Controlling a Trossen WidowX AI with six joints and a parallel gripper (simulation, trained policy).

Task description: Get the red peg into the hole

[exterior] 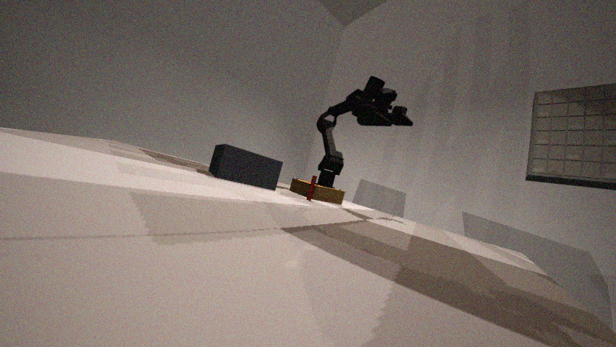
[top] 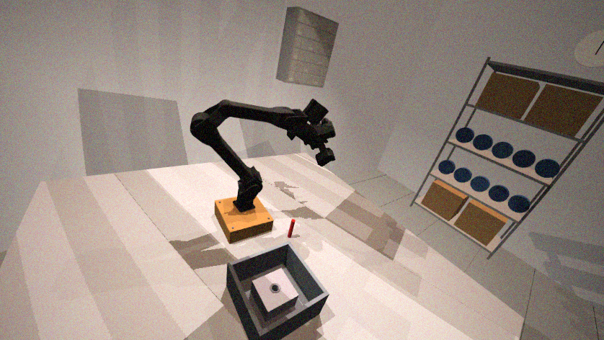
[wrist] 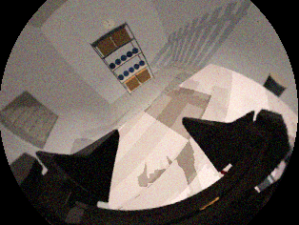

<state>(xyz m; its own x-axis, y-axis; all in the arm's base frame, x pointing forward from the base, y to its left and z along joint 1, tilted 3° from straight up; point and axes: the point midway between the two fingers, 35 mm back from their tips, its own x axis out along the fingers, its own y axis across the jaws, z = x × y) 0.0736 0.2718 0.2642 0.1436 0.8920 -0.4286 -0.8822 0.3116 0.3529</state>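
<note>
Awaiting pickup: red peg (top: 291, 228) (exterior: 311, 188) — upright on the tabletop (top: 372, 291) (exterior: 193, 276), outside the open box (top: 236, 291) (exterior: 248, 167)
Pincer (top: 324, 148) (exterior: 403, 117) (wrist: 151, 127): released, well above the peg
Plate hole (top: 274, 287): unfilled
Remaining: grasp, lowering, insertion — apparently everything

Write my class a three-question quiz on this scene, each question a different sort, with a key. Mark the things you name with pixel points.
1. True or false: the peg (top: 291, 228) (exterior: 311, 188) stands inside the box (top: 277, 252) (exterior: 248, 167).
2. Is the claw (wrist: 151, 127) A) shut on the peg, B) open and holding nothing, or C) shut on nothing?
3. Fill in: the plate's hole (top: 274, 287) is ____ (filled or unfilled).

Key: 1 false; 2 B; 3 unfilled.
</note>
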